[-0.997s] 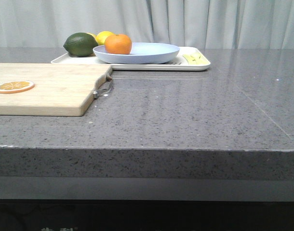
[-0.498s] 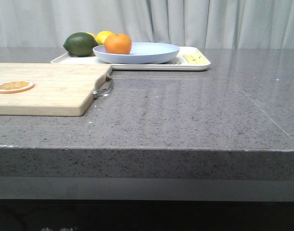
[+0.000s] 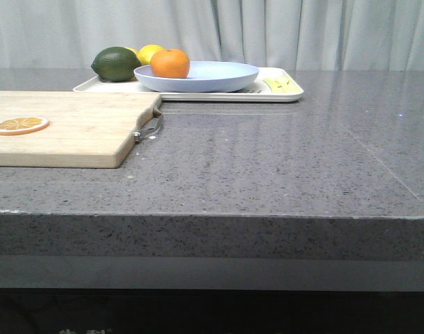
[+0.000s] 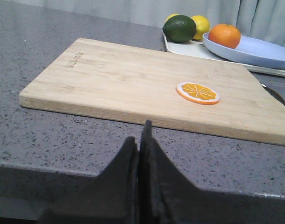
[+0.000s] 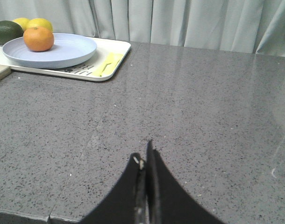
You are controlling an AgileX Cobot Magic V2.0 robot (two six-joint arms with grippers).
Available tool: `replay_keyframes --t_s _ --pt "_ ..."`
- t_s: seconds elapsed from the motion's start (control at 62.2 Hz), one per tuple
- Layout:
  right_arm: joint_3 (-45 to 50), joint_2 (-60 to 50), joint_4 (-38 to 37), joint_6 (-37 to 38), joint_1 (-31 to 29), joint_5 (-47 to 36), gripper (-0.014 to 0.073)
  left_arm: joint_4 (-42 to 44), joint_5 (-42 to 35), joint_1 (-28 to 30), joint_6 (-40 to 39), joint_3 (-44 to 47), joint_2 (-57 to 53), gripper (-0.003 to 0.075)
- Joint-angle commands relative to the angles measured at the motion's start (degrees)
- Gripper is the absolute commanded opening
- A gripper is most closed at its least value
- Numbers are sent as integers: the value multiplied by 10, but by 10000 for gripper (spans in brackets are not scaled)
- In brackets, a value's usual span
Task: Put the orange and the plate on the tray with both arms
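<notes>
One orange [image 3: 171, 63] was seen resting on one plate [image 3: 205, 77], itself set on the single tray [image 3: 281, 95] at the far side of the grey worktop [image 3: 267, 167]. One dark green fruit [image 3: 116, 63] and two yellow lemons [image 4: 200, 26], partly hidden behind it, shared the tray. One orange slice [image 3: 20, 125] lay on one cutting board [image 3: 80, 129]. The left claw [image 4: 139, 140] and right claw [image 5: 145, 161] were each clenched empty, well apart from the tray.

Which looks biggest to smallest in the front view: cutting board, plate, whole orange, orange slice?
1. cutting board, though it is nearest the camera
2. plate
3. orange slice and orange: similar apparent size, so unranked
</notes>
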Motion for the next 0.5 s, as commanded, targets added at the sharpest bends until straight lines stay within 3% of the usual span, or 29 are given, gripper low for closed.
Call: replay_keyframes --t_s 0.0,0.257,0.482 --pt "-15 8 -1 -6 -2 -46 -60 -5 -47 0 -5 2 -12 -17" --pt "-8 8 -14 -6 -2 -56 -60 -5 -47 0 -5 2 -12 -17" --pt "99 7 -22 -6 -5 -200 -60 -5 -47 0 -5 2 -12 -17"
